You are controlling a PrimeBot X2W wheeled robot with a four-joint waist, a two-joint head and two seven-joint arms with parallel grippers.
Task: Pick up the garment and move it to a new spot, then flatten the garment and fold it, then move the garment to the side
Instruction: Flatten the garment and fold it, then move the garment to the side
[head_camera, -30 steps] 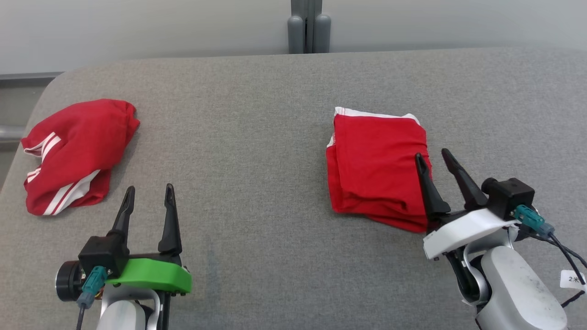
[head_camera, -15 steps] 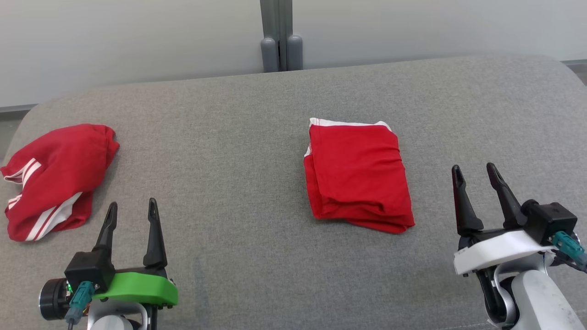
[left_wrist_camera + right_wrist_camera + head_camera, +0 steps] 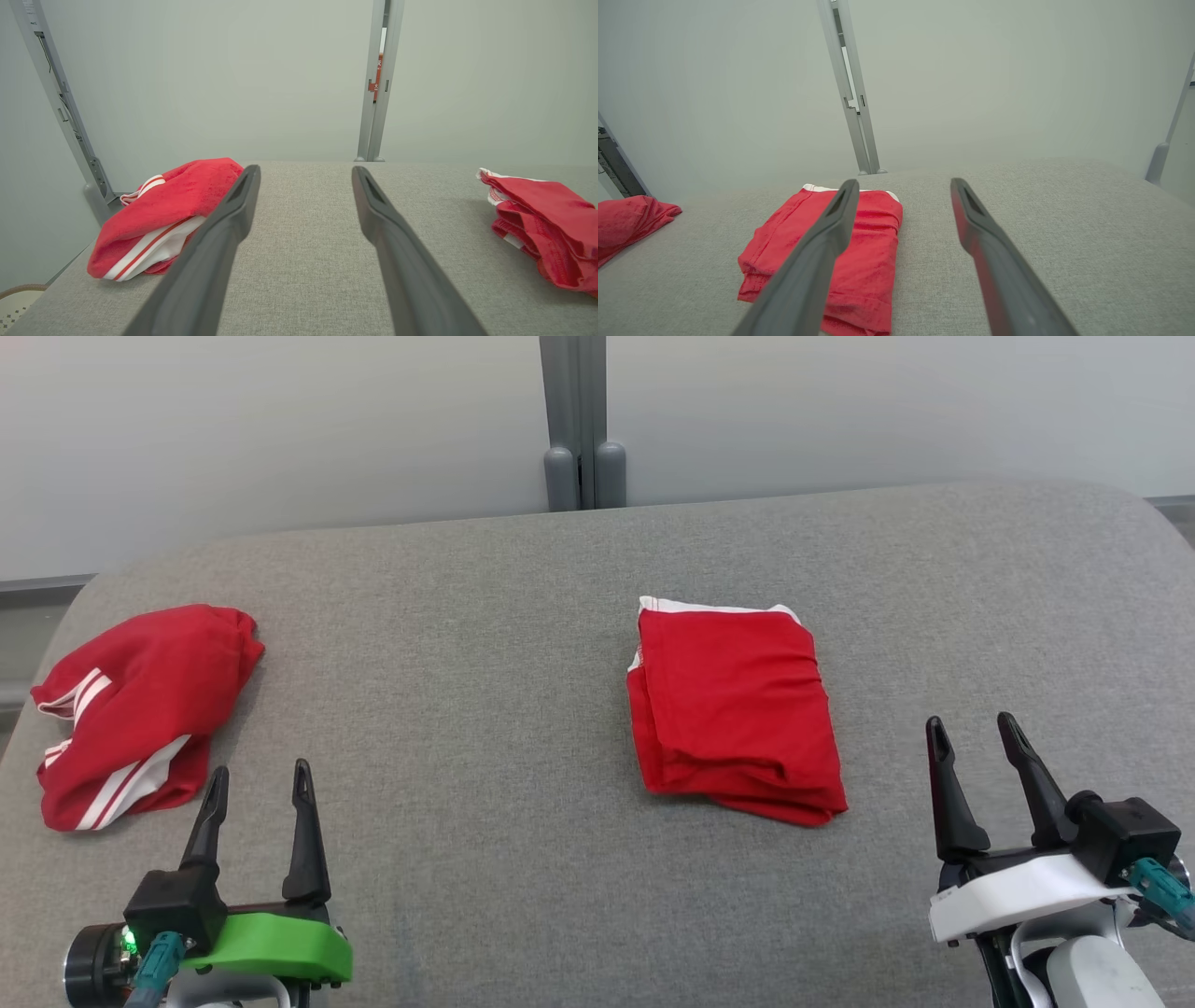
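grey padded table [image 3: 523, 616] carries the folded red garment [image 3: 733, 709] right of centre. left gripper [image 3: 260, 770] and right gripper [image 3: 970, 721] stand open, empty. folding seems finished; next probably a grasp on the crumpled striped garment [image 3: 140, 709], far left.

- The light is bright, even and diffuse; no glare shows on the grey fabric table [image 3: 523, 644] or the pale wall [image 3: 280, 429].
- Shadows are soft and short: a faint one hugs the folded red garment [image 3: 733, 709], and another lies beside the striped red garment [image 3: 140, 709] near the table's left edge.
- The head view is sharp throughout.
- The wrist views tilt the upright posts [image 3: 57, 88] at their sides, and the dark fingers [image 3: 219, 242] near the lens look soft.
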